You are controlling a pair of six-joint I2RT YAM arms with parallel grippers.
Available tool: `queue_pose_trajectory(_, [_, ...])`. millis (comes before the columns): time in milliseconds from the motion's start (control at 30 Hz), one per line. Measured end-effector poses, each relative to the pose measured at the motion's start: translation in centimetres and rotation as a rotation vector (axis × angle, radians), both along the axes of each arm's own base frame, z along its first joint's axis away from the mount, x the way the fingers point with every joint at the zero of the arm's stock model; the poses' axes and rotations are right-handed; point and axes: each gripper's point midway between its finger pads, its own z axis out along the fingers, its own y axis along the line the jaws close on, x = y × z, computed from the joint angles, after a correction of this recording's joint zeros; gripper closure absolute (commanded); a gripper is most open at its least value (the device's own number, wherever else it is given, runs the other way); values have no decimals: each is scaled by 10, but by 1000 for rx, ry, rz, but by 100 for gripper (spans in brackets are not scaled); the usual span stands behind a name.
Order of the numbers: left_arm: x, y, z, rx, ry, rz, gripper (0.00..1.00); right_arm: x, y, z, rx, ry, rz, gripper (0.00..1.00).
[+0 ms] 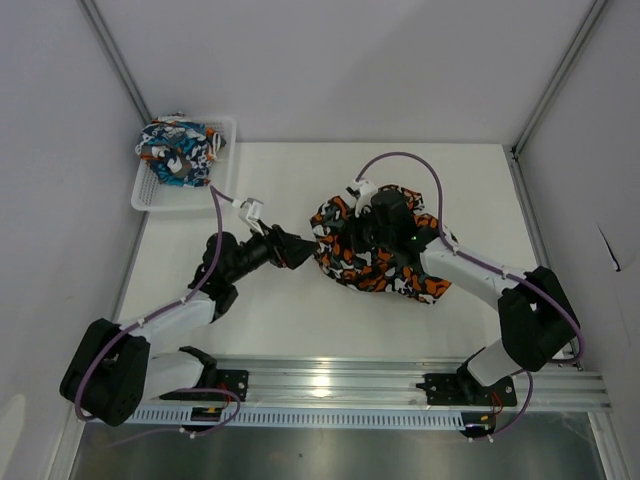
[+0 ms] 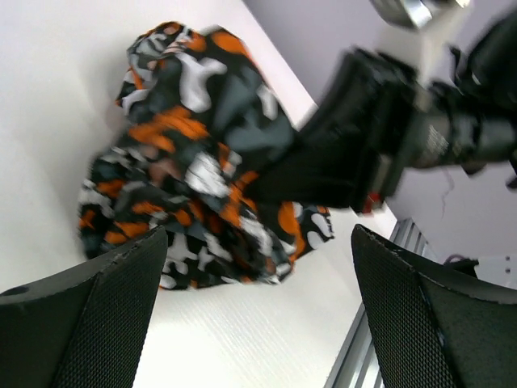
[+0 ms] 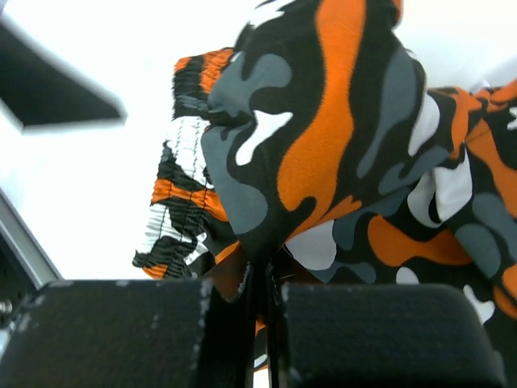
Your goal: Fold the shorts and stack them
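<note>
- Currently, two shorts are in view: one camouflage-print shorts [image 1: 375,258] and one cartoon-print shorts [image 1: 178,150].
- The camouflage-print shorts lie bunched on the worktop [image 1: 280,310], toward 3 o'clock from its centre.
- The cartoon-print shorts sit crumpled in the single white mesh basket [image 1: 148,203], at the worktop's 10 o'clock corner.
- The left end effector [image 1: 305,249] is spread wide and holds nothing, just beside the camouflage-print shorts at their 9 o'clock edge.
- The right end effector [image 3: 260,279] is pressed together, pinching a fold of the camouflage-print shorts.
</note>
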Motion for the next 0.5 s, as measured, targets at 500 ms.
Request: queue_pose_trajectory(500, [-10,-26,-12,137,-70,-41,21,16,5,18,-29,60,-21,98])
